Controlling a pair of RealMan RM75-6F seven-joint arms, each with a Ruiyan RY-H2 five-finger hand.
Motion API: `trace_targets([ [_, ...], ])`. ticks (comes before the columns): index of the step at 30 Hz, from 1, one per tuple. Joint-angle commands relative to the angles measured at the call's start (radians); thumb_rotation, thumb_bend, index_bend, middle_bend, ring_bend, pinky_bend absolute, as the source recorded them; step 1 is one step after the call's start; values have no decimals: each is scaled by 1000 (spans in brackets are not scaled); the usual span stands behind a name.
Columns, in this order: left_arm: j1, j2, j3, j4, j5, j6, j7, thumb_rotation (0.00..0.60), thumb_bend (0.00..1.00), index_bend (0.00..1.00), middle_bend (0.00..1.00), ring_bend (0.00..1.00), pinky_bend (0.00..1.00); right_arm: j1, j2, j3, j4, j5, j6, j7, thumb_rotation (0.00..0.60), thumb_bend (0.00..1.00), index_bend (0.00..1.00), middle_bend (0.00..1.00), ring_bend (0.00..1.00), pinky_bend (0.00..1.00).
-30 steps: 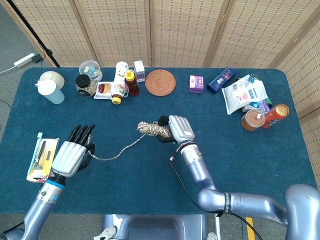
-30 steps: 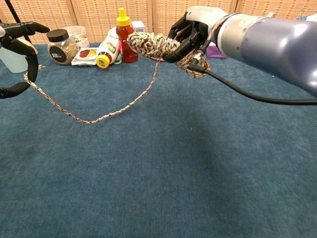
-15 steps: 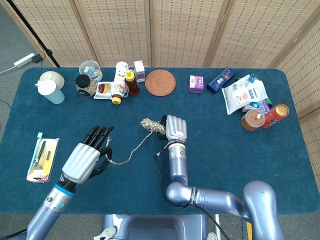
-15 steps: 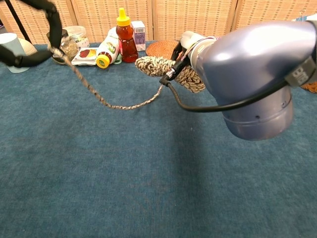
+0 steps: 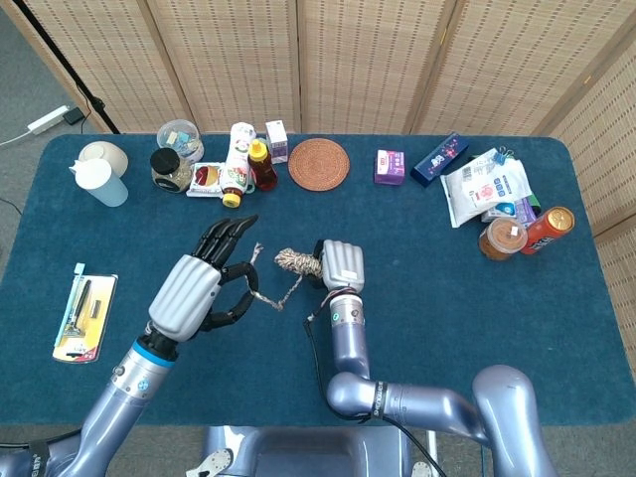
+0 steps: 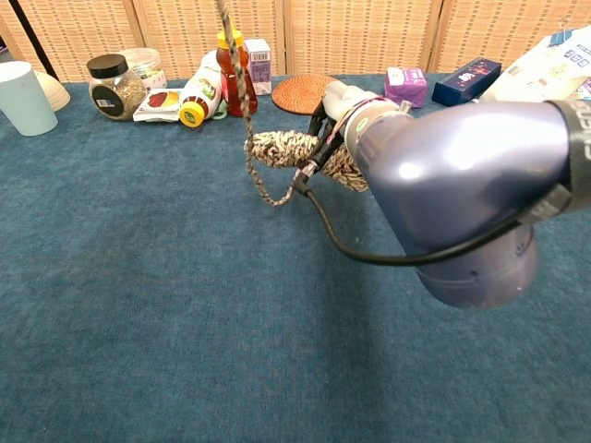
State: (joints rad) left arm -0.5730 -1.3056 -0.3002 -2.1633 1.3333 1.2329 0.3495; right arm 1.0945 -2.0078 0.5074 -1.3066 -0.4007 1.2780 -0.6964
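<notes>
Far left on my blue table (image 5: 467,298) lies a carded tool pack (image 5: 78,318), and along the back edge I see a pale cup (image 5: 102,183), two jars (image 5: 171,169) and a red squeeze bottle (image 5: 261,164). My left hand (image 5: 204,286) hangs over the cloth left of centre, thumb and fingers closed on the loose end of the braided rope (image 5: 266,294) — in the chest view that strand climbs straight out of the top of frame. The rope sags in a short loop, then runs to the wound bundle (image 6: 288,148), which my right hand (image 5: 338,266) grips just right of it, fingers wrapped around. Behind sits a round woven coaster (image 5: 319,163); far right, snack packets (image 5: 485,189) and two cans (image 5: 527,233).
</notes>
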Motion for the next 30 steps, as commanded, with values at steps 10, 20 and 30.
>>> trace_targets([
  [10,-96,-41,-116,55,-158,14,23,600,433,652,0,0,0,-59,12,-81,-56,-97,-29,0,600,838,746,528,423,630],
  [20,-192,-86,-225,131,-295,29,10,600,429,652,0,0,0,-108,42,-142,-111,-156,-89,12,600,840,749,532,423,631],
  [30,-271,-140,-291,133,-420,84,46,600,427,652,0,0,0,-104,38,-127,-132,-159,-98,-11,600,841,754,560,442,630],
])
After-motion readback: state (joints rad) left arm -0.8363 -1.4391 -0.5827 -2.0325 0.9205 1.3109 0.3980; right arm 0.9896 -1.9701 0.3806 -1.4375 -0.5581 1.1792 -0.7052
